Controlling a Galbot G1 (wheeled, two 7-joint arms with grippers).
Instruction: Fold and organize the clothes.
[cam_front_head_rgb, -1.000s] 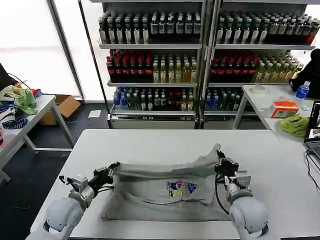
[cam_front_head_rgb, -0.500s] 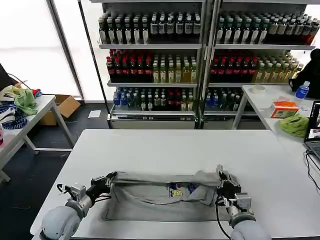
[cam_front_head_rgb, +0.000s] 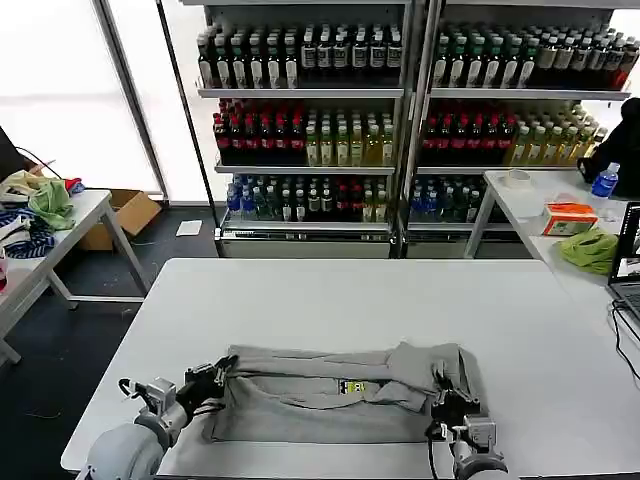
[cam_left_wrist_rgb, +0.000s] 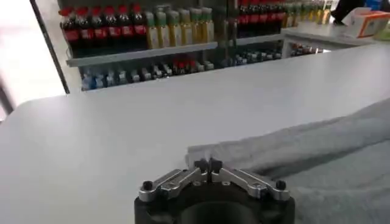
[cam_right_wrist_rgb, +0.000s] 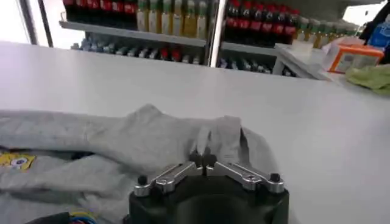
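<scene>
Head view, lower centre: shirt (cam_front_head_rgb: 335, 395) doubled over on table (cam_front_head_rgb: 350, 290) | your left gripper (cam_front_head_rgb: 217, 375) and right gripper (cam_front_head_rgb: 445, 400) pinch its folded edge's ends, keeping the fold straight.

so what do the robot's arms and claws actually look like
Both arms have rounded, glossy light grey shells near the body, narrowing to black wrist sections. A loose black cable loops beside the left claw, and another runs down by the right claw. Seen from the wrist cameras, each claw has a black rounded base with two silver metal finger links fastened by dark screws.
</scene>
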